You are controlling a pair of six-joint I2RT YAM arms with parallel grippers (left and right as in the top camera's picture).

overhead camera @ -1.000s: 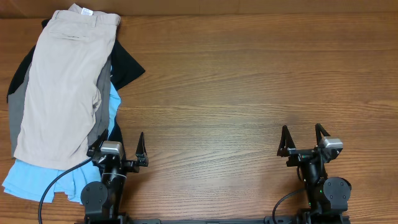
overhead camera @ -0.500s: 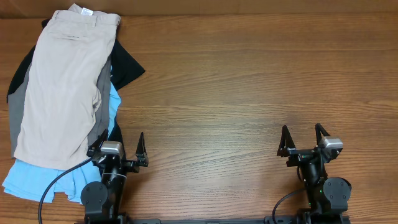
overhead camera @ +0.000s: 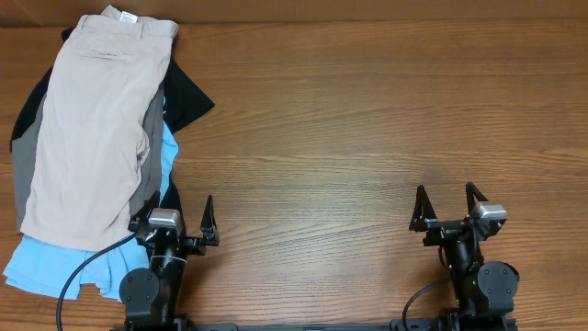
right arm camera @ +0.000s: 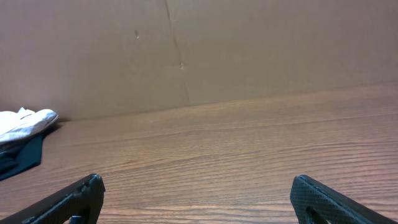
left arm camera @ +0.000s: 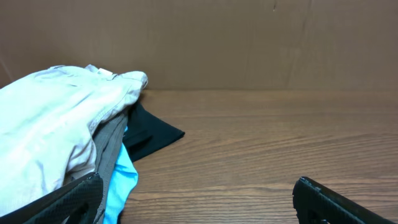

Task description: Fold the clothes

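We have both arms parked at the near edge of the brown wood-grain table point(overhead camera: 367, 119), and neither has taken hold of anything. Our left pincer point(overhead camera: 175, 219) stands with its jaws spread wide and empty. Our right pincer point(overhead camera: 446, 198) is likewise released, with nothing between its fingers.

The clothes lie in one heap ahead of the left pincer and off to its left, the nearest cloth just beside it. On top are the light beige khaki shorts point(overhead camera: 96, 119), stretched lengthwise away from the pincer, waistband and white label at the far end. Beneath them, grey shorts point(overhead camera: 23, 156) show along the outer left edge, soft light-blue shorts point(overhead camera: 41, 262) stick out nearest the pincer, and a black garment point(overhead camera: 188, 97) spreads farther ahead. From the right pincer the heap is well apart, far to its left.

We judge the task to be at its start, as nothing has been drawn out or folded. The next move calls for the left pincer to reach forward and left, pinch only the beige top layer, and draw it onto the wood between the two pincers, where the right one can join.
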